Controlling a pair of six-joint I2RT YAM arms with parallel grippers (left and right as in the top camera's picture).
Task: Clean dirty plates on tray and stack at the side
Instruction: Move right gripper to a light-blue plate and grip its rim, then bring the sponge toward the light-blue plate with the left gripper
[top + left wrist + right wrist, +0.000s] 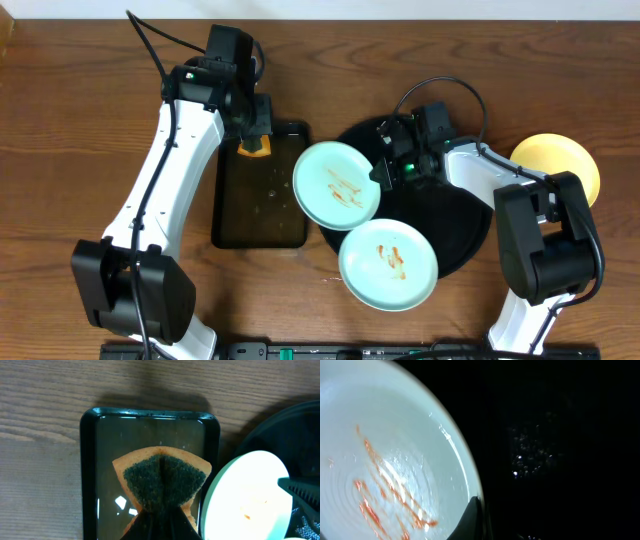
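Right claw point(383, 172) clenched on rim of smeared mint plate point(335, 187), at left edge of round tray point(462, 215) (second mint plate point(388, 263) overlaps its front rim). Left claw point(254, 138) grasps sponge point(165, 477) over rectangular tray point(260, 215).

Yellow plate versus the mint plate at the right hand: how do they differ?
The yellow plate lies on the table and shows no smears; the mint plate has orange streaks. The right hand pinches the mint plate's rim; no hand holds the yellow plate. Both are small and round.

Overhead straight down over table point(80, 100); right wrist view close on smeared plate point(337, 186), left on sponge.
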